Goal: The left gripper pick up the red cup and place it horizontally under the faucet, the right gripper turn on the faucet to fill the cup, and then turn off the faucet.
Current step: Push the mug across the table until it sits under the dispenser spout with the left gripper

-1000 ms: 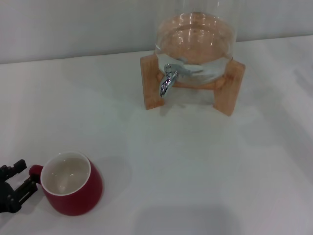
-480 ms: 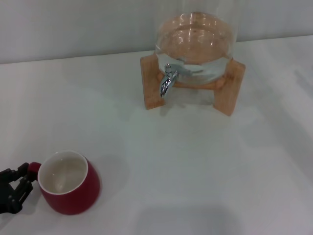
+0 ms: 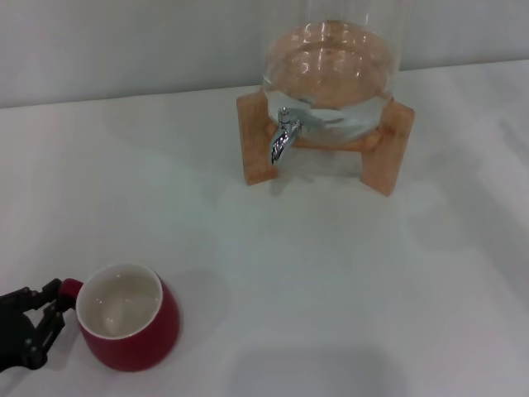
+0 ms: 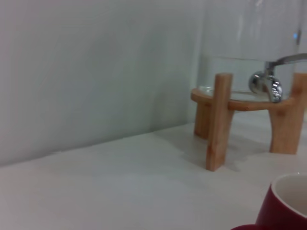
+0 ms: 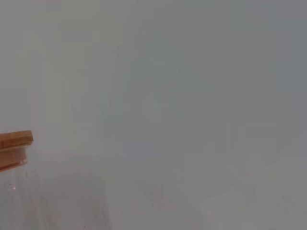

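The red cup point(image 3: 131, 329) stands upright on the white table at the front left, cream inside showing, its small handle pointing left. My left gripper point(image 3: 56, 301) is at the front left edge, and its black fingers are closed on that handle. The cup's rim also shows in the left wrist view point(image 4: 287, 205). The chrome faucet point(image 3: 283, 137) sticks out of the front of the glass jar at the back centre, far from the cup. It also shows in the left wrist view point(image 4: 268, 84). My right gripper is out of view.
The clear glass jar point(image 3: 331, 70) holds water and rests on a wooden stand point(image 3: 256, 141) with legs left and right of the faucet. The white table point(image 3: 331, 273) stretches between cup and jar. A grey wall runs behind.
The left gripper's fingers have closed in on the cup's handle. The cup has shifted a little to the right and toward the front edge.
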Controlling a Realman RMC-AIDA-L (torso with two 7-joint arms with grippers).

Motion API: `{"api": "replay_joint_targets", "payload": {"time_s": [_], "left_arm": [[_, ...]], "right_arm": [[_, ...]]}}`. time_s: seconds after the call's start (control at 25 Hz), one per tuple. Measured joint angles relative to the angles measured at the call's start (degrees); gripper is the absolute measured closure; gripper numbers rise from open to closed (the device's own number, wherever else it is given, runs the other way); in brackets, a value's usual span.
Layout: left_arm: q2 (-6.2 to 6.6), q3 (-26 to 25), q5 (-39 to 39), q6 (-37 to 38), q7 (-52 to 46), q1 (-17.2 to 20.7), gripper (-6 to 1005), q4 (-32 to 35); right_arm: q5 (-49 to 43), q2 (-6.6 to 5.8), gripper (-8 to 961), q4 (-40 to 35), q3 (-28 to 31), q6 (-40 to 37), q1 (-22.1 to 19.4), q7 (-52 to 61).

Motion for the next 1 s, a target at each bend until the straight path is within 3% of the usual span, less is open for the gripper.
{"api": "replay_joint_targets", "payload": {"time_s": [0.24,1.0], "left_arm": [[-0.22,-0.3,-0.9,-3.0,8.4,0.9,840,-0.5],[-0.12,-0.6,-3.8,-4.5,6.8,1.5,856,-0.5]], "right_arm": [[0.0,0.0,319,-0.2,0.0,0.1,0.0,-0.5],[0.3,0.0,319,-0.2,0.1,1.5,-0.2,-0.6]]}}
